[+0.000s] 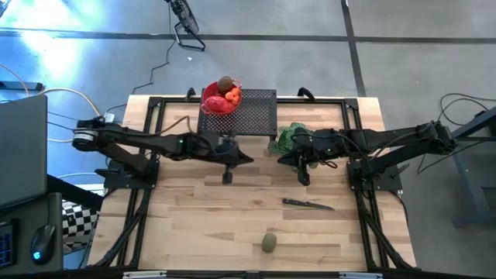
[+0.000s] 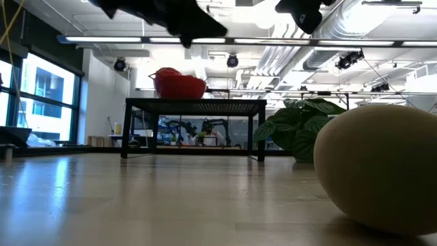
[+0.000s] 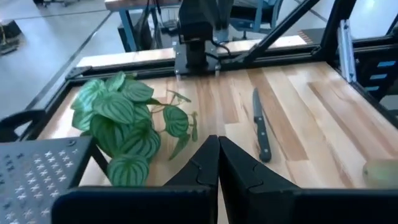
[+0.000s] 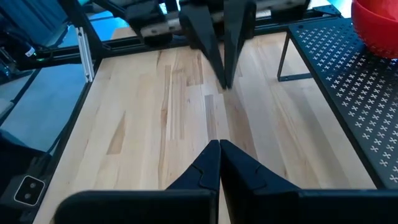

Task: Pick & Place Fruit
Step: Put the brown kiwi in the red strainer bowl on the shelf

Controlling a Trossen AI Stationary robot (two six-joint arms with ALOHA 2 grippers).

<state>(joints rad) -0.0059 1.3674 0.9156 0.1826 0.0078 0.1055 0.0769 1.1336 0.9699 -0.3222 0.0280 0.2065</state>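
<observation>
Seen from above, going left to right: left tool (image 1: pixel 228 177) poised over the wooden table (image 1: pixel 178 225) just in front of the black perforated stand (image 1: pixel 256 116), fingers pressed together, nothing held. On the stand's left rear corner, a red bowl (image 1: pixel 219 101) holding a brown oval fruit (image 1: pixel 225 83) and orange-red pieces (image 1: pixel 232 96), not told apart singly. Beside the stand's right front corner, a green leafy plant (image 1: pixel 288 136). Right tool (image 1: pixel 302 178) poised over the table near the plant, fingers likewise together and empty. Further toward the table's front, a black-handled knife (image 1: pixel 308 204) lying flat. Near the front edge, well apart from both tools, an olive-green oval fruit (image 1: pixel 269 242) resting alone on the wood.
</observation>
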